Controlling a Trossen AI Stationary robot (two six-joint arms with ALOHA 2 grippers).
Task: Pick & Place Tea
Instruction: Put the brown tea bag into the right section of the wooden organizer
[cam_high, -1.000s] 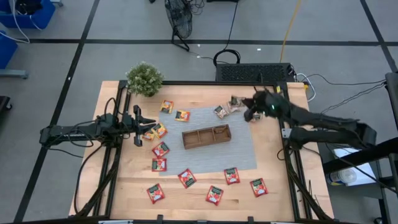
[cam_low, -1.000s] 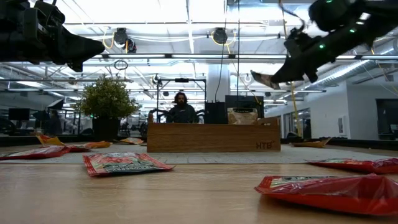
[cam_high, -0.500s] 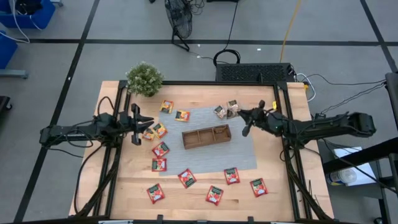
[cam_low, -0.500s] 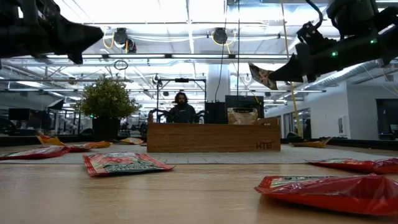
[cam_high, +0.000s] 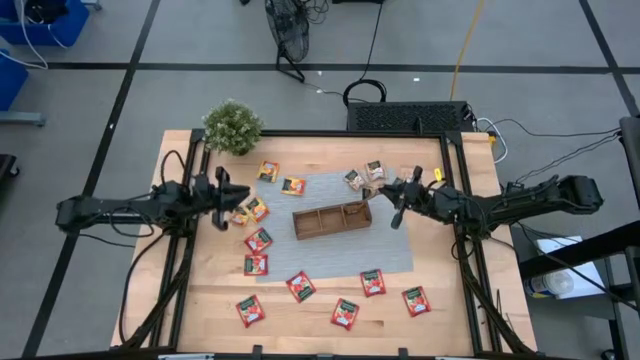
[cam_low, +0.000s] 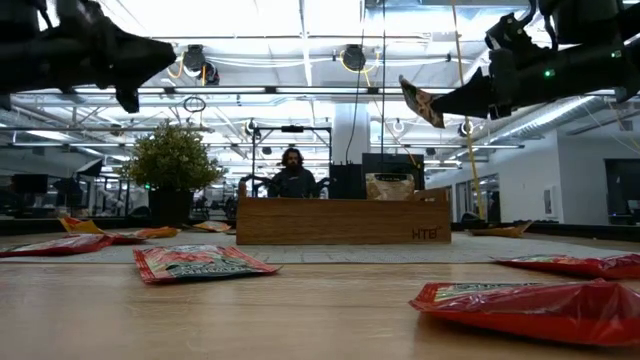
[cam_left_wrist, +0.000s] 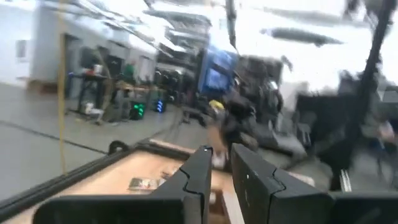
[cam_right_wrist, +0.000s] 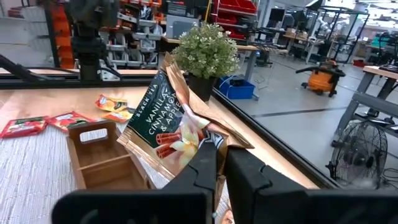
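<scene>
the right gripper (cam_high: 392, 203) is sitting right of centre in the high view, just past the right end of the tray (cam_high: 331, 218), its fingers (cam_right_wrist: 205, 163) pinching a grey-brown vanilla-cinnamon sachet (cam_right_wrist: 169, 124) by one corner. in the low view that sachet is hanging tilted, well above the tray wall. the other sachets are lying loose: reds along the lower part of the high view, orange ones at upper left of the mat (cam_high: 400, 250), two more grey-brown ones just above the tray.

the step in hand looks like carrying the sachet to a compartment. to do it well, the gripper is needing to centre over the right-hand compartment, lower until the sachet's free edge is inside the walls, and only then let go, since a light packet held by a corner is likely to flutter out.

the left gripper (cam_high: 227, 198) is starting to lift at the left over the orange sachets, fingers nearly together and holding nothing visible.
</scene>
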